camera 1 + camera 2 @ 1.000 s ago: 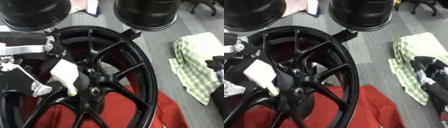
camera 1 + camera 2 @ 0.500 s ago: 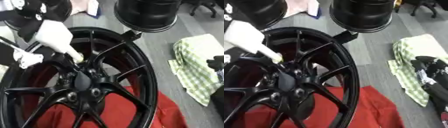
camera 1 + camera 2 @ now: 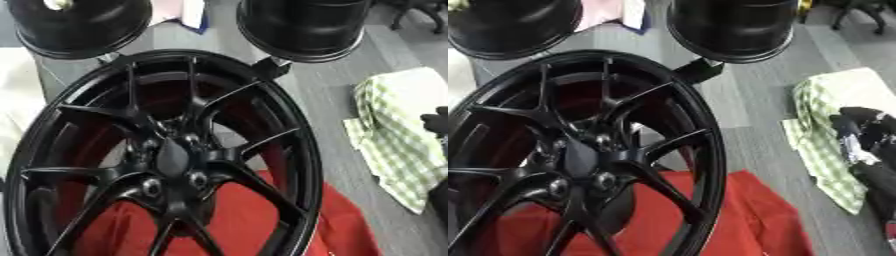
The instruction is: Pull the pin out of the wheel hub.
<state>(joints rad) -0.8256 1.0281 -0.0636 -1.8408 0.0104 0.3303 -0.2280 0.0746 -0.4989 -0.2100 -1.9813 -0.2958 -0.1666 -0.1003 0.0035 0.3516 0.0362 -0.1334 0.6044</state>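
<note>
Left eye view: no brand, label or writing can be read anywhere. A glossy black wheel (image 3: 166, 155) with slim forked spokes fills most of the frame, lying over a red cloth (image 3: 254, 220) on a grey floor (image 3: 332, 100). Its hub (image 3: 171, 160) sits at the middle, ringed by round bolt holes; I cannot make out a pin in any of them. Two round black drums (image 3: 302, 25) stand behind the wheel. A green-and-white checked cloth (image 3: 398, 140), soft and rumpled, lies to the right. At the right edge a dark bit of the right hand (image 3: 435, 122) shows.

Right eye view: the right hand (image 3: 868, 137), black with pale flecks, rests on the checked cloth, well apart from the wheel; its fingers look loosely bent, probably holding nothing. The left hand shows in neither view.
</note>
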